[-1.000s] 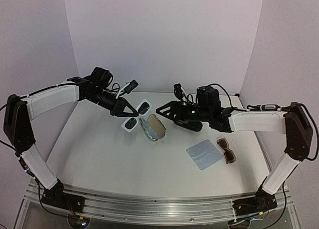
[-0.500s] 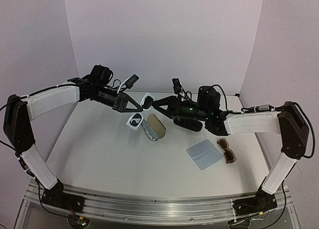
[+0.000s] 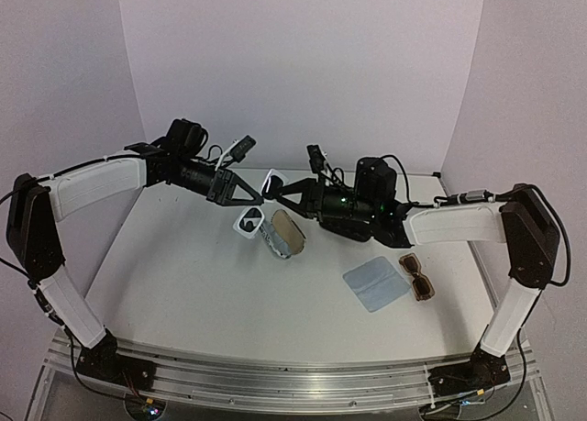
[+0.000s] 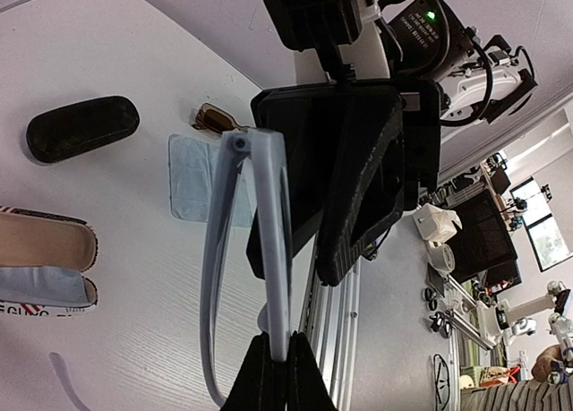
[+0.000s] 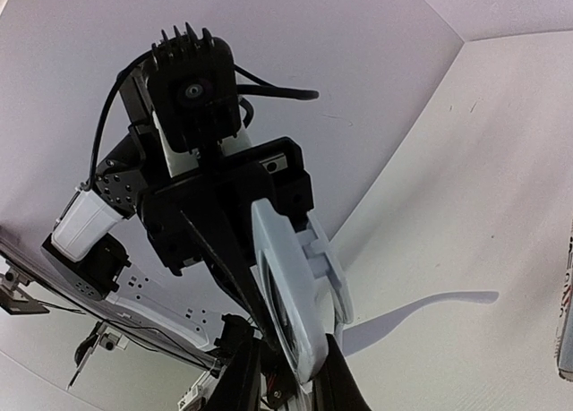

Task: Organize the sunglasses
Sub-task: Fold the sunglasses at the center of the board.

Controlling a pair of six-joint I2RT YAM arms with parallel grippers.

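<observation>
Plain pale lilac walls (image 3: 303,63) around a white table (image 3: 202,293), aluminium rail (image 3: 275,371) along its near edge

White table (image 3: 183,283), pale lilac walls (image 3: 303,63). The left arm (image 3: 92,182) and right arm (image 3: 459,224) have white shells and black joints. The left claw (image 3: 255,201) and right claw (image 3: 272,198) are black. The white sunglasses (image 3: 248,223) have a chunky white frame and dark, near-black lenses. The open case (image 3: 280,235) has a striped outside with red and dark marks on a pale ground, and a tan lining. The second case (image 4: 82,128) is plain black. The square cloth (image 3: 376,284) is light blue. The brown sunglasses (image 3: 417,276) have amber-brown lenses.
</observation>
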